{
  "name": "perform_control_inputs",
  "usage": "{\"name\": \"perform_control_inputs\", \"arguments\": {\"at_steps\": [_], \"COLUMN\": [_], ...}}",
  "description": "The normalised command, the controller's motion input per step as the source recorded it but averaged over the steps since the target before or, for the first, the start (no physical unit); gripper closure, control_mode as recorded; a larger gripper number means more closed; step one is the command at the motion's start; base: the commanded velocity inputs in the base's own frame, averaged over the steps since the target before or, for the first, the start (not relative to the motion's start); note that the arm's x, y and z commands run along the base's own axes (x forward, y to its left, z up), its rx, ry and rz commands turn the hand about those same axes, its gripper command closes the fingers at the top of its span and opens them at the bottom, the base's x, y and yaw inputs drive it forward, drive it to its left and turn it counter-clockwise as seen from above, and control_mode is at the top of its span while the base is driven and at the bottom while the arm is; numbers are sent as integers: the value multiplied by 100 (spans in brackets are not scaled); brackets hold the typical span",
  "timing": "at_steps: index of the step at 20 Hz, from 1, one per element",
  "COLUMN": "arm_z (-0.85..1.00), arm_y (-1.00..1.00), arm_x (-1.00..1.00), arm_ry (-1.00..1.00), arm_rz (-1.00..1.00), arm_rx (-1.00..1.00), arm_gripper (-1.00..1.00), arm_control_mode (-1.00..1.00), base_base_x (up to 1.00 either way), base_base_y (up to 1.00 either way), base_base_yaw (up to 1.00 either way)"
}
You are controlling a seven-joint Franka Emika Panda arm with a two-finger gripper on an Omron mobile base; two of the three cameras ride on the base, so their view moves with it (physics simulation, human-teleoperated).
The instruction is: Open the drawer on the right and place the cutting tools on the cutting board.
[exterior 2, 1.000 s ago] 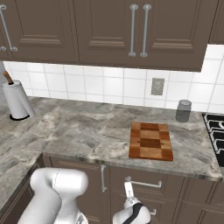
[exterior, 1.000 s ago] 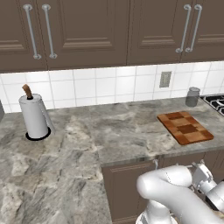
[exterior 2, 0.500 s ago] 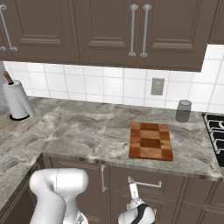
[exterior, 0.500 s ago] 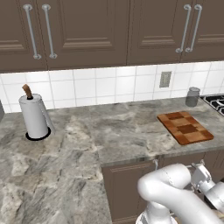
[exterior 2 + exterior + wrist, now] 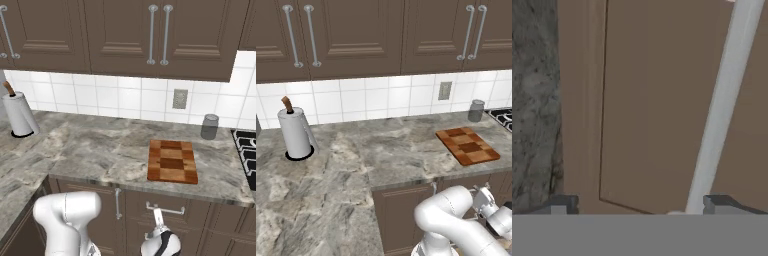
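You're at the very start: nothing is done yet. The drawer (image 5: pixel 165 210) on the right is shut, its front flush with the lower cabinets, just under the counter edge below the cutting board (image 5: pixel 172 161). The board is bare. No cutting tools visible; presumably they're inside the drawer.

The gripper (image 5: pixel 639 205) sits right up against the drawer front with its fingers spread wide, holding nothing. In the hand view the pale metal handle (image 5: pixel 719 105) runs diagonally across the brown panel and passes between the fingertips, nearer one of them. I can't tell whether it's touching.

What's left for you: close on the handle, pull the drawer out, then move each tool up onto the board.

The surface is a grey marbled counter (image 5: pixel 381 155), L-shaped. On it are a paper towel roll (image 5: pixel 295 133) at the left and a small grey jar (image 5: pixel 209 126) behind the board near the wall. There's a stove corner (image 5: pixel 246 155) at far right. White tile backsplash with an outlet (image 5: pixel 180 99), and dark brown upper cabinets (image 5: pixel 125 35) with long metal pulls.
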Motion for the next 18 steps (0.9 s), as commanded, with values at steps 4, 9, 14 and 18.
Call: {"name": "perform_control_inputs", "arguments": {"at_steps": [4, 9, 14, 18], "arm_z": [-26, -28, -27, -28], "arm_y": [-17, -17, -14, -17], "arm_x": [34, 27, 24, 18], "arm_ry": [0, 0, 0, 0], "arm_rz": [0, 0, 0, 0], "arm_rx": [0, 0, 0, 0], "arm_gripper": [-100, -100, -100, -100], "arm_control_mode": [-100, -100, -100, -100], "base_base_x": [0, 0, 0, 0], "base_base_y": [0, 0, 0, 0], "base_base_yaw": [0, 0, 0, 0]}}
